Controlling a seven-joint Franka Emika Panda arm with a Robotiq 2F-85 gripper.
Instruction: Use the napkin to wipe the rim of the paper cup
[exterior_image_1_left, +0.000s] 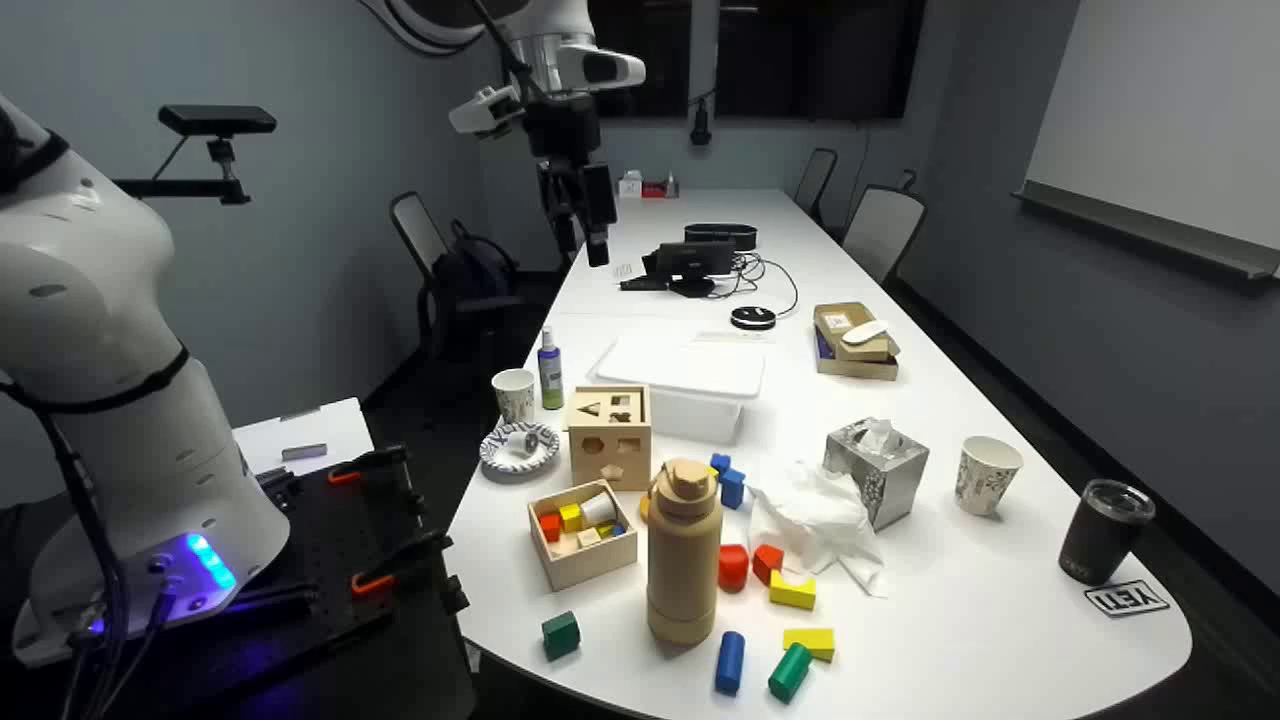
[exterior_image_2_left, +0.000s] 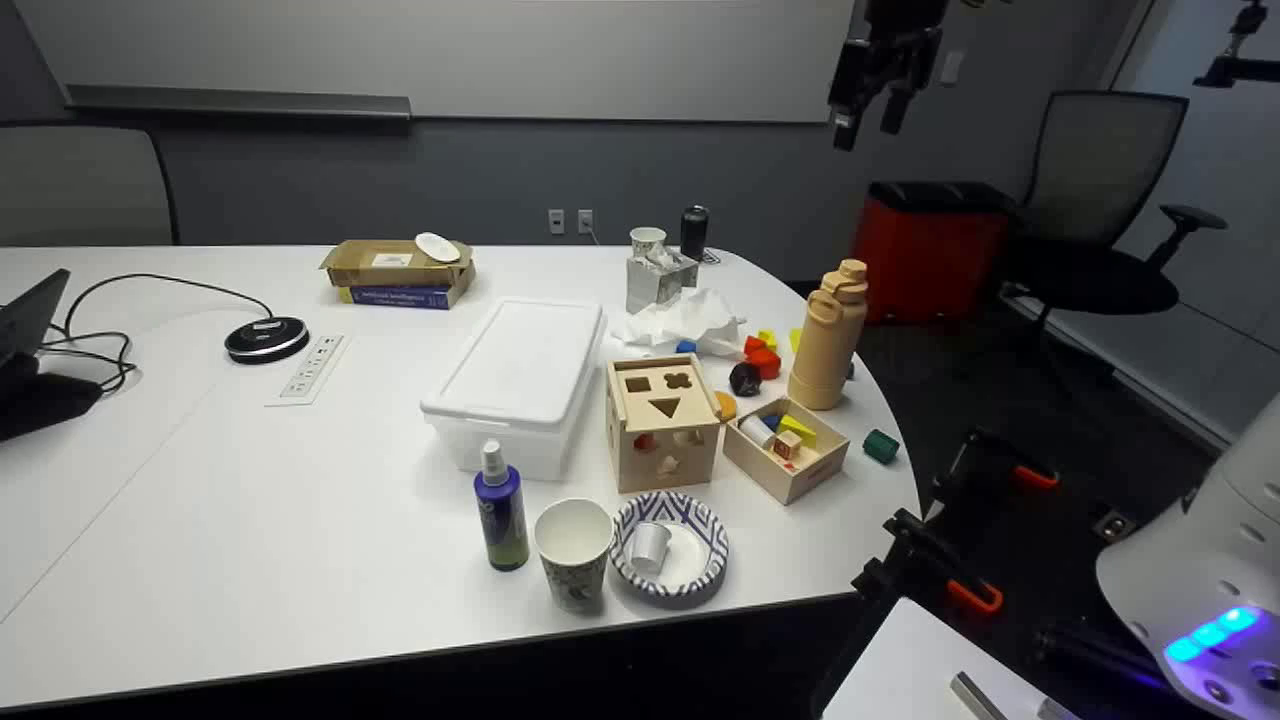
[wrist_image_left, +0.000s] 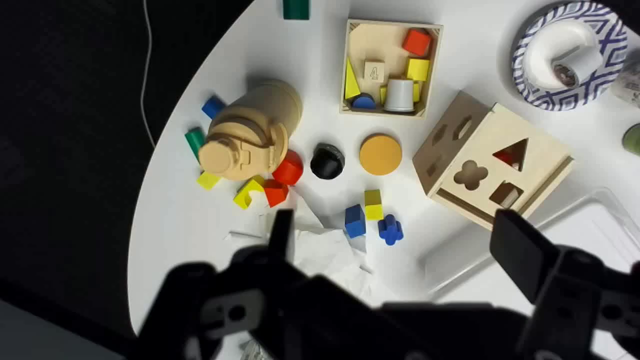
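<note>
The gripper (exterior_image_1_left: 582, 244) hangs with jaws wide apart, upper centre of an exterior view.
There, a crumpled white napkin (exterior_image_1_left: 815, 515) lies right of centre; a patterned paper cup (exterior_image_1_left: 985, 476) stands farther right, near the black tumbler (exterior_image_1_left: 1103, 535), another patterned paper cup (exterior_image_1_left: 514, 395) left of centre, just beside the spray bottle (exterior_image_1_left: 551, 375). Which is the task's, I cannot tell.

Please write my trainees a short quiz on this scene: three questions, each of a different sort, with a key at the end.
1. True or false: the gripper is open and holds nothing.
2. Which lies nearest the tissue box? A) spray bottle; B) napkin; C) shape sorter.
3. Fill the gap: in the wrist view, the large round block is coloured ____.
Key: 1. True. 2. B. 3. Orange.
</note>
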